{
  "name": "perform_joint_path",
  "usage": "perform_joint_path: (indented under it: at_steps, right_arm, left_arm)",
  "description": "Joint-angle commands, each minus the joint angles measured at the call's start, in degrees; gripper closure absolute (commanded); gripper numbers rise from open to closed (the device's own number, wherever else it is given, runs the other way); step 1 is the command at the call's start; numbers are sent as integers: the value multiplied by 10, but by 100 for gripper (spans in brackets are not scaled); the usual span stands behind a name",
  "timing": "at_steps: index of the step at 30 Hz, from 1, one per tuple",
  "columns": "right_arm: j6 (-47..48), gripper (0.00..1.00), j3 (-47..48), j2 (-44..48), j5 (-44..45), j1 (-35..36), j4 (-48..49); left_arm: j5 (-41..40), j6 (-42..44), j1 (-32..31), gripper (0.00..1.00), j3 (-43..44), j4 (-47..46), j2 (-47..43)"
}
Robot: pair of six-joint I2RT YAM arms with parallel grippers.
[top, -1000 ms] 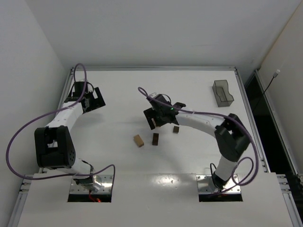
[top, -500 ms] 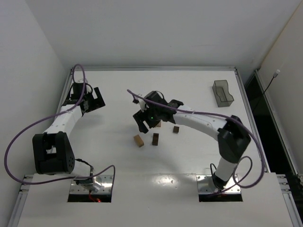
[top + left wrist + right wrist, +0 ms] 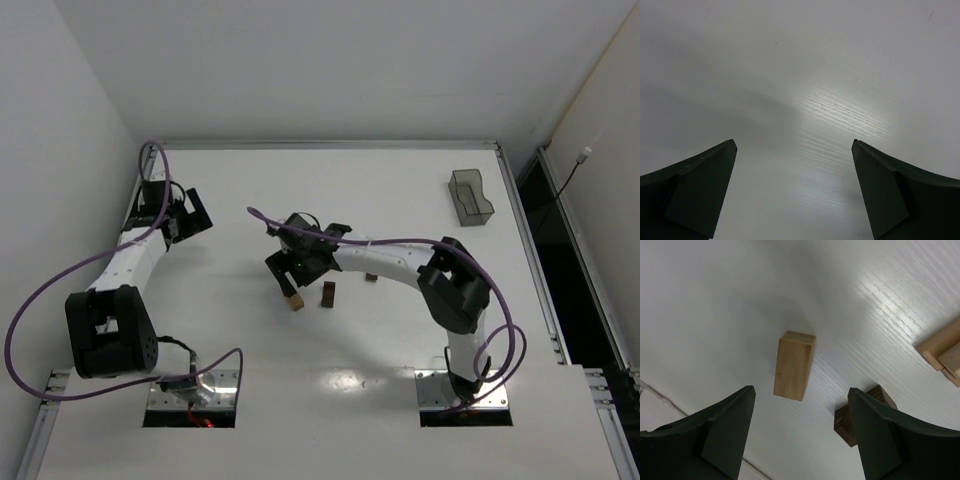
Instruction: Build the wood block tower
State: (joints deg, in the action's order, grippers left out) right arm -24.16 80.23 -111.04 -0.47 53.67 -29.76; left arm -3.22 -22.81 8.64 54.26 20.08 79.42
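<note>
Over the tan oblong block (image 3: 794,365) on the counter (image 3: 715,315), I am holding the right pincer (image 3: 800,392) with its jaws apart, the left pincer (image 3: 793,145) also spread wide.

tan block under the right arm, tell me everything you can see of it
The tan block is a short oblong of light, plain wood with square edges and a tiny dark speck on its upper face. It lies flat on the white table, touching nothing else. The dark brown block lies close beside it but apart. The right gripper hovers above with its fingers spread to either side, not touching it.
</note>
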Motion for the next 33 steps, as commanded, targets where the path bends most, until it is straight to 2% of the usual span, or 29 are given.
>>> perform_joint_path:
  at_steps: [1, 7, 16, 19, 20, 22, 23, 27, 31, 33]
  right_arm:
    - [-20, 28, 33, -22, 15, 10, 8]
    - [-27, 28, 33, -51, 21, 15, -3]
    - [-33, 35, 33, -75, 26, 15, -9]
    - [-33, 51, 33, -80, 31, 15, -4]
    - [-33, 66, 33, -80, 31, 15, -4]
    - [-27, 85, 33, -80, 31, 15, 1]
    - [-27, 100, 33, -80, 31, 15, 1]
    - [-22, 100, 46, -53, 42, 15, -4]
    - [-28, 100, 113, -14, 130, 2, -36]
    - [-62, 100, 143, 12, 174, -12, -42]
  left_arm:
    - [4, -6, 2, 0, 4, -18, 2]
    - [4, -11, 2, 0, 22, -13, 21]
    - [-1, -11, 2, 0, 22, -13, 21]
    - [-1, -11, 2, 0, 22, -13, 21]
    - [-1, -11, 2, 0, 22, -13, 21]
    - [-1, -11, 2, 0, 22, -13, 21]
    - [-1, -11, 2, 0, 22, -13, 21]
    - [-1, -11, 2, 0, 16, -13, 21]
    - [-1, -11, 2, 0, 11, -18, 21]
    - [-1, -11, 2, 0, 11, -18, 21]
